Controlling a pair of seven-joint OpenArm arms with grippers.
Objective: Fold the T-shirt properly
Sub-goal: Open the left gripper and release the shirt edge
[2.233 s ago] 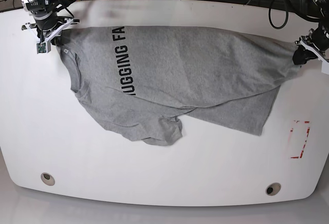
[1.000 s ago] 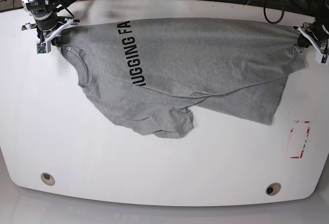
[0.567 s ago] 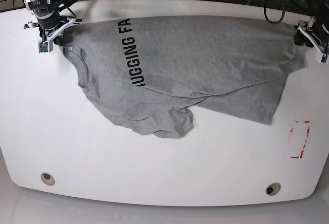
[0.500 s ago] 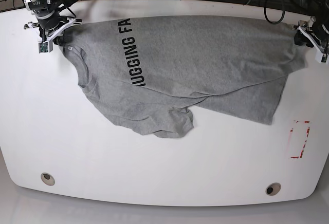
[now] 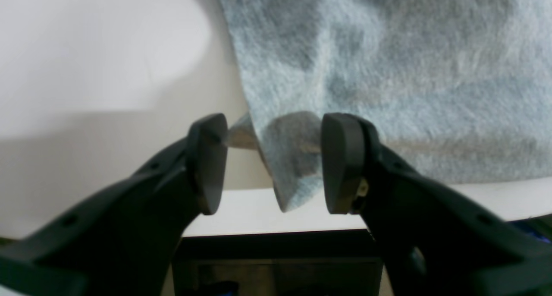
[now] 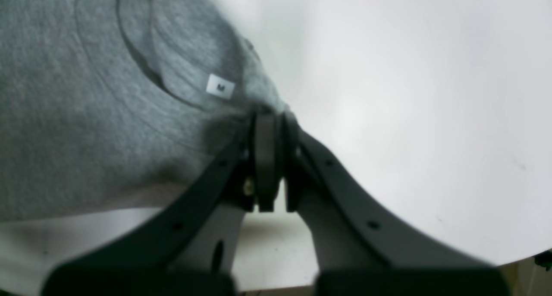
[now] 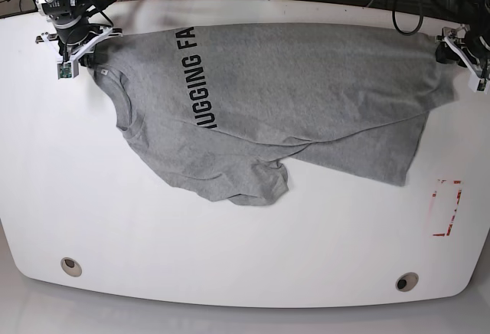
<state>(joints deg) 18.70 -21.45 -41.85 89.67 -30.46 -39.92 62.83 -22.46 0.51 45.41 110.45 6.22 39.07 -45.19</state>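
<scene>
Across the upper half of the base view, the T-shirt [image 7: 283, 96] is lying spread on the white table [image 7: 230, 257], its heather-grey knit soft and rumpled, black block letters running down near the left. At upper left, the right gripper [image 6: 271, 158] is pinching fabric just beside the ribbed neck and a small white size tag [image 6: 220, 86]. At upper right, the left gripper [image 5: 269, 162] is gaping, a fuzzy hem corner sitting between its dark pads. Red tape marks [image 7: 446, 207] are showing at right.

T-shirt [image 7: 291, 96] lies spread across white table [image 7: 230, 250].
</scene>
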